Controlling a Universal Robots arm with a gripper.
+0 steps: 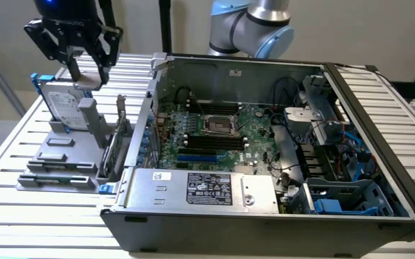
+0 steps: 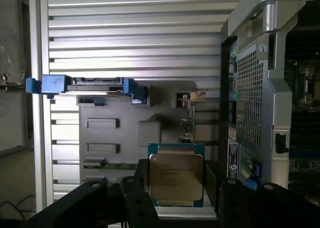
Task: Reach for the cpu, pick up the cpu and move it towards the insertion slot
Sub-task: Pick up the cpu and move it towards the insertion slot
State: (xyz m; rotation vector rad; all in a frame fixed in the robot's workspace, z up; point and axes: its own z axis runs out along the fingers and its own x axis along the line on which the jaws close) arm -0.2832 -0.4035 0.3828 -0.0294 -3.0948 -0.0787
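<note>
The cpu [image 2: 176, 176] is a small square chip with a silvery top and a blue-green rim. It sits between my gripper's [image 2: 176, 193] two dark fingers [image 2: 134, 200], which are shut on its sides. In the exterior view my gripper [image 1: 87, 74] hangs at the far left with the cpu [image 1: 89, 80] at its tips, lifted above the grey parts holder [image 1: 56, 162]. The empty cpu socket [image 1: 220, 125] lies on the motherboard inside the open computer case [image 1: 265, 216], well off to the exterior view's right of my gripper.
A silver hard drive in a blue frame [image 1: 67, 106] stands upright in the holder just below the gripper. Upright cards [image 1: 114, 145] stand between holder and case. The case wall [image 1: 152, 91] rises between my gripper and the motherboard. The slatted table [image 1: 20, 221] carries everything.
</note>
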